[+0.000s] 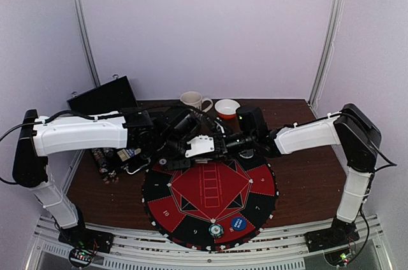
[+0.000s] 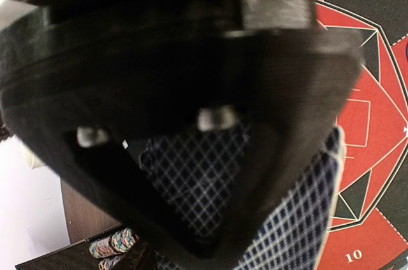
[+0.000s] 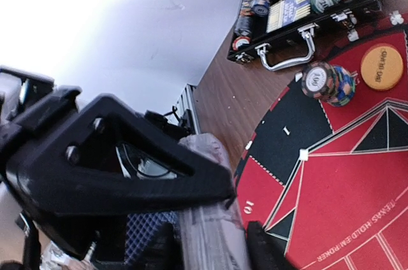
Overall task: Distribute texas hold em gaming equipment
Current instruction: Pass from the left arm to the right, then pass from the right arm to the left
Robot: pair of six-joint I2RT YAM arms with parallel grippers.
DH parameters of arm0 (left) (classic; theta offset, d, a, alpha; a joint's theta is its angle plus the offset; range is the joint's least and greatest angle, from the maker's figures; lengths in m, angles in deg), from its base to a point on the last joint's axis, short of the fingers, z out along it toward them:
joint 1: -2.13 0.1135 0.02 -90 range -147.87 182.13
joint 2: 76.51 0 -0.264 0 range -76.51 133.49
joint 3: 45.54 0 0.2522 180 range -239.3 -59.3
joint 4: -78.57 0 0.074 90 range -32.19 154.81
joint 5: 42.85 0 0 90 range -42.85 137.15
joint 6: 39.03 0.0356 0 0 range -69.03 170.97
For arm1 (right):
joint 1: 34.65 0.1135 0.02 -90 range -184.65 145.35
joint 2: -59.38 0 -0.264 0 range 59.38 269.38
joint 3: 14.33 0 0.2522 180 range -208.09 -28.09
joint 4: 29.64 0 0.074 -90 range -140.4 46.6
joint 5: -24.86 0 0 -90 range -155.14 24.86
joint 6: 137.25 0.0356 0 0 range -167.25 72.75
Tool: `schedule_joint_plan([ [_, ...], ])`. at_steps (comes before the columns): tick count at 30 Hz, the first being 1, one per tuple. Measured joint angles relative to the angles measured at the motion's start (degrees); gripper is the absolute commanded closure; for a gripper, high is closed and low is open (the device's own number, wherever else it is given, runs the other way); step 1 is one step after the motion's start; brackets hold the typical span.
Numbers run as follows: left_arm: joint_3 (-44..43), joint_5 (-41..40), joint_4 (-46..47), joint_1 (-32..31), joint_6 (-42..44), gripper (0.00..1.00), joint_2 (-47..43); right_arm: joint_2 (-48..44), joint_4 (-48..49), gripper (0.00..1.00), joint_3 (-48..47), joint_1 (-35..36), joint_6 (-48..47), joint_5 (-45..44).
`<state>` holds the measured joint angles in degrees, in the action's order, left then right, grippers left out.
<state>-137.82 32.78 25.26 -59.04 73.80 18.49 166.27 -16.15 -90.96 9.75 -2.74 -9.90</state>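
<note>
While the chip (image 3: 317, 79) says 100, the mat (image 3: 344, 187) says TEXAS HOLD EM.

The mat (image 3: 344, 206) is red and black, the cards (image 2: 299, 225) blue-and-white latticed, the disc (image 3: 381, 65) orange, the chips (image 3: 326, 82) seemingly multicoloured stripes.

"TEXAS HOLD EM POKER", "10" on mat (image 3: 357, 200), "100" on chip (image 3: 316, 79)

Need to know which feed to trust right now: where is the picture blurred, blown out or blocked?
Left wrist: the left claw fills the frame, dark and blurred; cards behind it are readable. Right wrist: wall at upper left glares white; chips sharp. Top view: evenly lit, arms crowd the middle.
</note>
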Motion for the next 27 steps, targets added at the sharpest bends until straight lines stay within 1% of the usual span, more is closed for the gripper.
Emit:
schedule_joint_plan([
  [1,0.0,0.0,-0.09,0.04,0.0,0.45,0.07,0.02,0.26,0.86,-0.04,0.02,0.13,0.2],
  [2,-0.02,0.13,-0.22,0.04,-0.02,0.39,0.09,0.11,0.07,0.98,-0.04,0.09,0.24,0.15],
  [3,-0.04,0.22,-0.24,0.04,-0.07,0.33,0.09,0.26,0.02,1.0,-0.04,-0.02,0.37,0.44],
  [6,0.04,0.68,-0.59,0.15,-0.39,0.16,0.26,0.33,-0.07,1.0,-0.2,0.0,0.09,1.05],
  [7,0.07,0.7,-0.46,0.28,-0.57,0.12,0.26,0.33,-0.15,1.0,-0.2,0.09,-0.13,1.2],
  [9,0.09,1.03,-0.33,0.83,-1.09,0.09,0.26,0.33,-0.74,1.0,-0.2,0.11,-0.76,1.22],
  [16,0.44,4.96,0.48,2.64,-2.56,0.09,0.74,-0.5,-4.26,1.0,-0.68,0.09,-4.24,0.31],
  [19,0.46,7.08,0.68,2.89,-2.54,0.1,1.22,-1.27,-5.88,1.0,-0.72,0.22,-5.6,0.31],
  [21,0.46,8.13,0.92,3.06,-2.47,0.17,1.29,-1.36,-6.51,1.0,-0.79,0.26,-6.01,0.31],
  [22,0.46,8.44,0.92,3.1,-2.47,0.25,1.31,-1.36,-6.75,1.0,-0.9,0.28,-6.23,0.26],
  [24,0.5,9.29,0.83,3.15,-2.54,0.34,1.36,-1.36,-7.21,1.0,-1.18,0.26,-6.82,-0.04],
  [27,0.68,9.73,0.92,3.1,-2.16,0.35,1.36,-1.38,-7.96,1.0,-1.51,0.22,-7.3,-0.55],
])
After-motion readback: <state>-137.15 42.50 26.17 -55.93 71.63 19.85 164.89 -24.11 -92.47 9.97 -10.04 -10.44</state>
